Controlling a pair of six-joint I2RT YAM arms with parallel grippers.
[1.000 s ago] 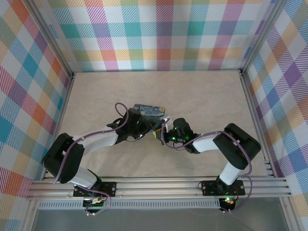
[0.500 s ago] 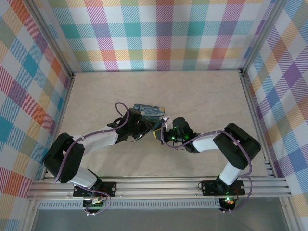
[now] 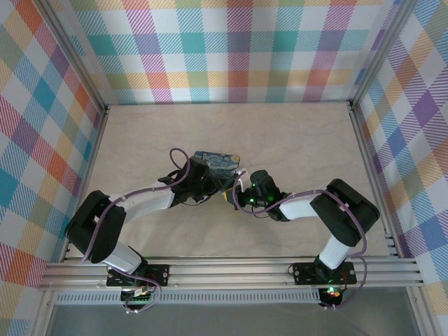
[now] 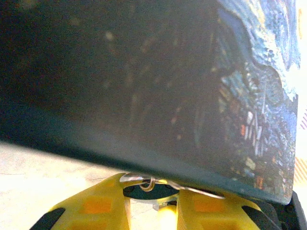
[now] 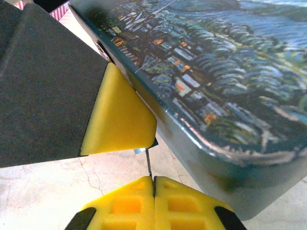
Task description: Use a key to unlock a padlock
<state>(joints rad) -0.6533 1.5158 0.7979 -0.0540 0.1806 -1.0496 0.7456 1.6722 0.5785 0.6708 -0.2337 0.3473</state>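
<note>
Right gripper (image 5: 153, 182): yellow pads pressed flat together on a thin metal key (image 5: 149, 165), with the blade pointing to 12 o'clock. Left gripper (image 4: 152, 203): pads narrowly apart and pinching the padlock (image 5: 154, 142). You see only a teal corner of it, just above the key tip, and its silvery shackle (image 4: 144, 180) loops across the gap. From above, your grippers meet mid-surface (image 3: 301, 140), the right at 3 o'clock of the left. The starry tin (image 3: 218, 160) lies just beyond them at 12 o'clock.
</note>
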